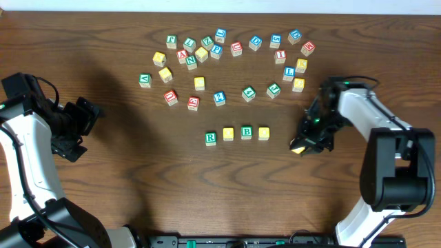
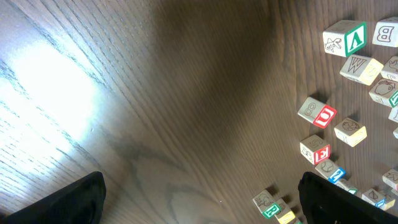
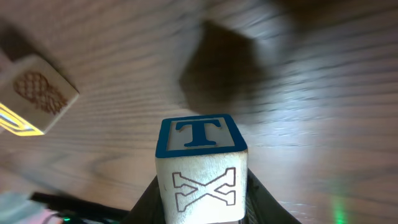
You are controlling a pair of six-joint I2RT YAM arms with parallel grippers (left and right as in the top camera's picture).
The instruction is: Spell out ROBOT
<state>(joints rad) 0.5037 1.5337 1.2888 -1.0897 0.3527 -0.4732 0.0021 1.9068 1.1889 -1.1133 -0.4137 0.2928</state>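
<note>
**Gripper clamps T beside a four-cube row**

At the row's 3 o'clock end, the right gripper (image 1: 301, 143) is clamped on the blue T cube (image 3: 200, 165), yellow face up. The row holds the green R cube (image 1: 211, 138), yellow cube (image 1: 228, 134), green B cube (image 1: 246, 132) and second yellow cube (image 1: 263, 132). Well apart toward 9 o'clock, the left gripper (image 1: 84, 127) has its jaws spread wide, holding nothing. Spare letter cubes (image 1: 220, 48) are scattered at 12 o'clock on the table (image 1: 124, 193).

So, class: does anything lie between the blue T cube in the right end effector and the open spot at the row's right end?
Nothing visible does. The small wooden blue-lettered T cube, gripped by the right end effector, has only bare table between it and the yellow cube ending the row.
</note>
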